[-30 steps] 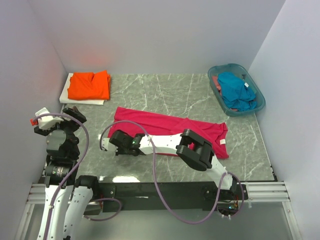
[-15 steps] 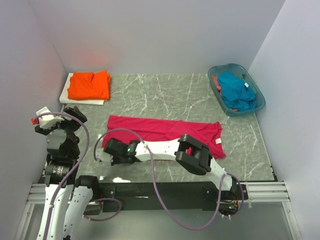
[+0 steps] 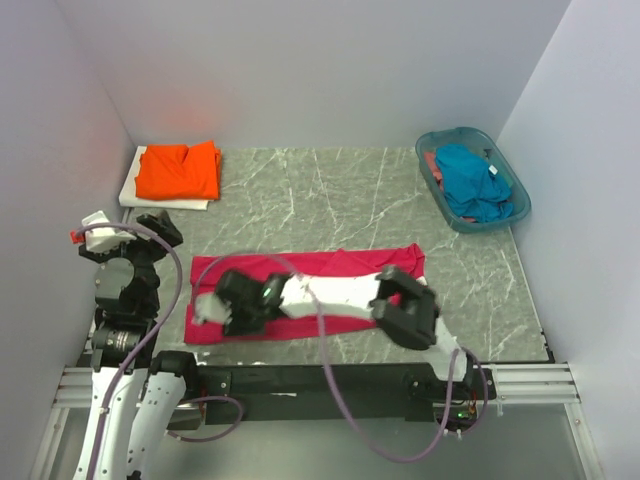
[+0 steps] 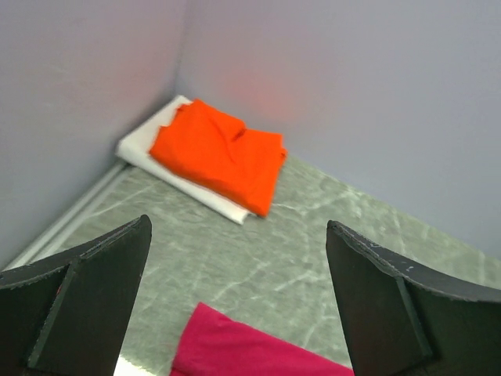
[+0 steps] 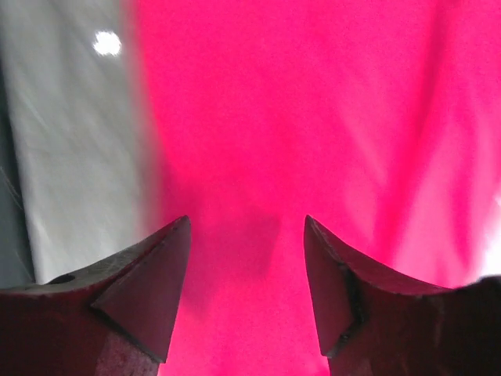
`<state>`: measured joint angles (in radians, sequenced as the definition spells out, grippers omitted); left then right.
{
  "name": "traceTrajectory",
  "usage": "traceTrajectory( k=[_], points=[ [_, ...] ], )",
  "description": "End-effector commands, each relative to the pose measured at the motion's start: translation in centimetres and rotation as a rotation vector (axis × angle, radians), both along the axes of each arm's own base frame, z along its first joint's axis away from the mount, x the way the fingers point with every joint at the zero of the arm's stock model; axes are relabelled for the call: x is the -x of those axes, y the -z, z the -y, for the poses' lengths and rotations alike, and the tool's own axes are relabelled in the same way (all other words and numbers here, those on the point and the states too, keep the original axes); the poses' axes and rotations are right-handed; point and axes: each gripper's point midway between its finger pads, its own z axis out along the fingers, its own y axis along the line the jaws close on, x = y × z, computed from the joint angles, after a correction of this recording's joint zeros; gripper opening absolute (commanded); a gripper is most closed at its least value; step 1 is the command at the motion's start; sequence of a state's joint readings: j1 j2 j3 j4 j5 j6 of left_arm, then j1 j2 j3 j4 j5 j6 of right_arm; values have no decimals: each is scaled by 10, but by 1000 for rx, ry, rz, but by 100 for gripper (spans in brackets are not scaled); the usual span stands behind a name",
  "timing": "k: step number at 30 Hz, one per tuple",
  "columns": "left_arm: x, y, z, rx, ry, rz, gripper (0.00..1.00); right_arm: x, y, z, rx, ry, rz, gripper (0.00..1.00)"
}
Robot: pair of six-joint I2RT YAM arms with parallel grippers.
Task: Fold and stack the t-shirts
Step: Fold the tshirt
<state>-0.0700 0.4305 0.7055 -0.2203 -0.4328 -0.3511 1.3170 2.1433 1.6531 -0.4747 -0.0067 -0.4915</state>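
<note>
Magenta-red t-shirt [image 5: 313,117] fabric lies directly beneath the right end effector [image 5: 246,223], whose fingers stand apart with nothing between them. This end effector is over the left end of the shirt's long strip, near the front edge of the table [image 3: 330,190]. The left end effector [image 4: 239,227] is spread wide and holds nothing. The orange t-shirt [image 3: 180,170] rests on a white board [image 3: 132,192] at the far-left corner. The teal-blue t-shirt [image 3: 470,180] sits in the basket [image 3: 521,206] at far right.

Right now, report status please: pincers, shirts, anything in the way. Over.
Left pincer open, empty. Right pincer open over magenta shirt edge. Orange shirt folded far left; teal shirt in basket. Nothing in the way.
</note>
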Motion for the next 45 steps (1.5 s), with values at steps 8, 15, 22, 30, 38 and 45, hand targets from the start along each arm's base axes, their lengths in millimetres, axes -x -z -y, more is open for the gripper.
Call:
traceTrajectory(
  k=[8, 15, 22, 30, 38, 45],
  points=[
    [-59, -17, 123, 21, 678, -19, 99, -56, -127, 184, -177, 33, -118, 69],
    [-111, 58, 257, -32, 1206, -409, 88, -119, -152, 313, -433, 512, -159, 68],
    [-111, 177, 377, -220, 1526, -807, 80, -133, -187, 393, -642, 754, -139, 68],
    [-106, 229, 456, -449, 1721, -809, 79, -128, -193, 418, -712, 798, -166, 68],
    [-111, 242, 477, -487, 1827, -735, 77, -126, -193, 428, -744, 817, -184, 68],
    [-115, 260, 485, -512, 1822, -779, 72, -125, -191, 427, -747, 810, -199, 68]
  ],
)
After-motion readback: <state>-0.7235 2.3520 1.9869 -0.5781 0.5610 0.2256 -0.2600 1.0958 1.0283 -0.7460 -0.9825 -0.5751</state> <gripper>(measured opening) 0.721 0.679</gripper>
